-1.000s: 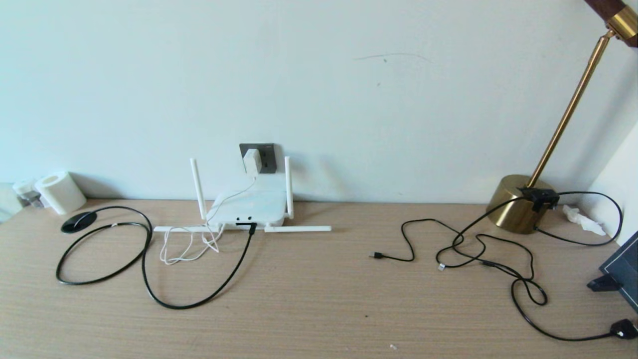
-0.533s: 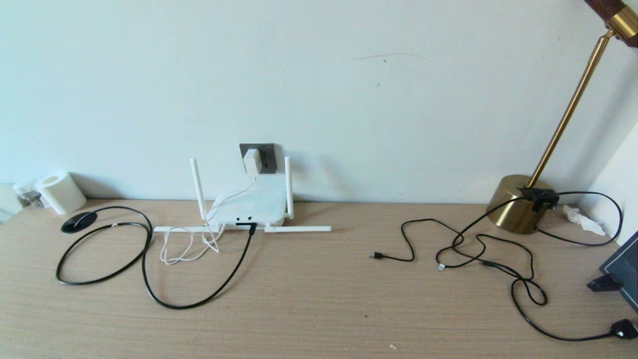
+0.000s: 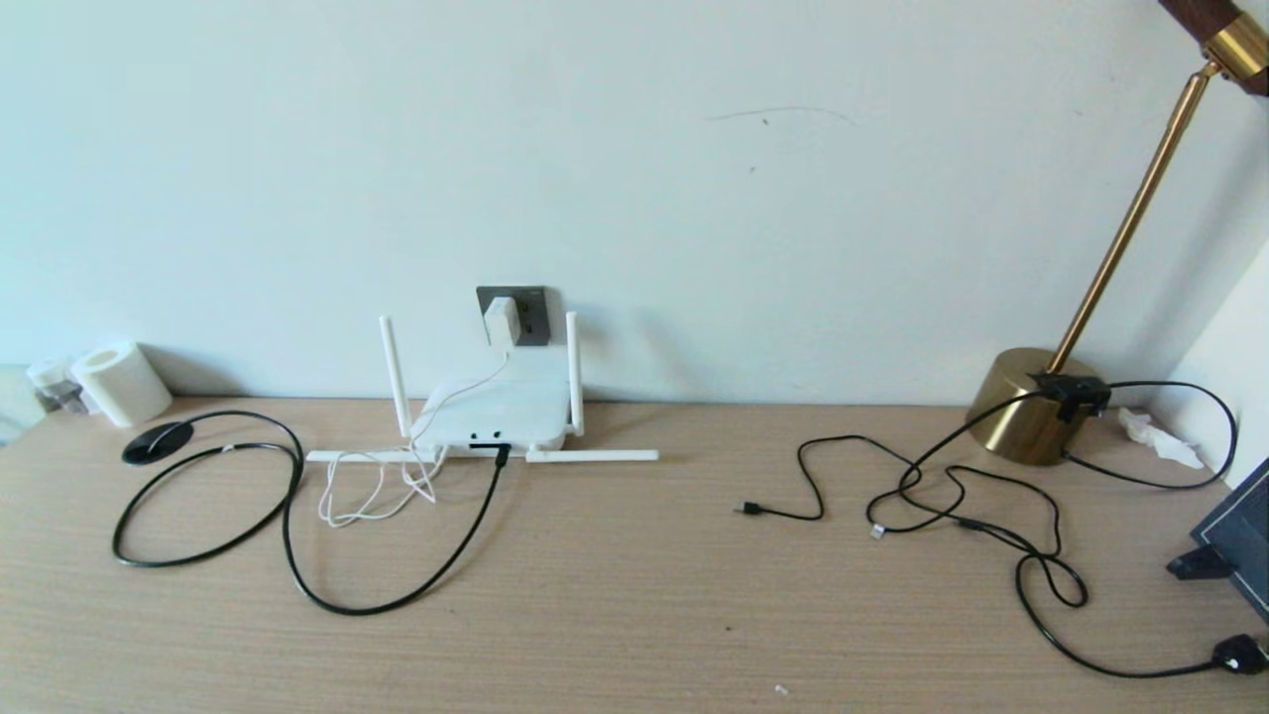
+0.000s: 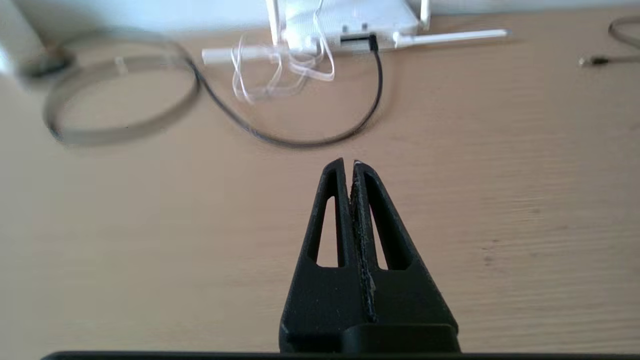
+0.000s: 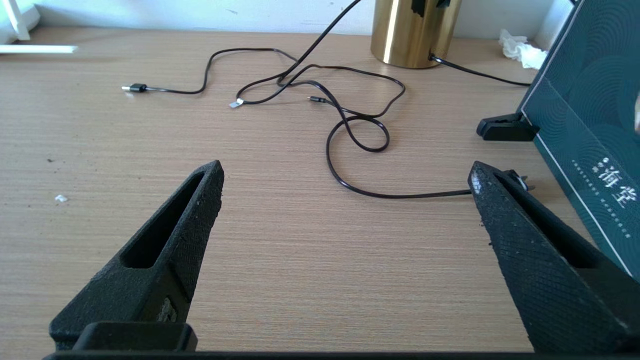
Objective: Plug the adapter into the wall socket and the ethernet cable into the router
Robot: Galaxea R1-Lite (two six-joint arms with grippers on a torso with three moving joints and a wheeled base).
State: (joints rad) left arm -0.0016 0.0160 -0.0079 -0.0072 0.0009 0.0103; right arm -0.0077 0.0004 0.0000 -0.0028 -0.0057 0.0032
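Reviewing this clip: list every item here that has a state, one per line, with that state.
adapter: plugged into wall socket
ethernet cable: plugged into router
router antennas: two upright, two flat
left tool: shut, empty, above desk
right tool: open, empty, above desk

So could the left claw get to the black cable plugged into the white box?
Probably yes. The left claw, shut and empty, faces the router across bare desk; only the ethernet cable itself loops between them.
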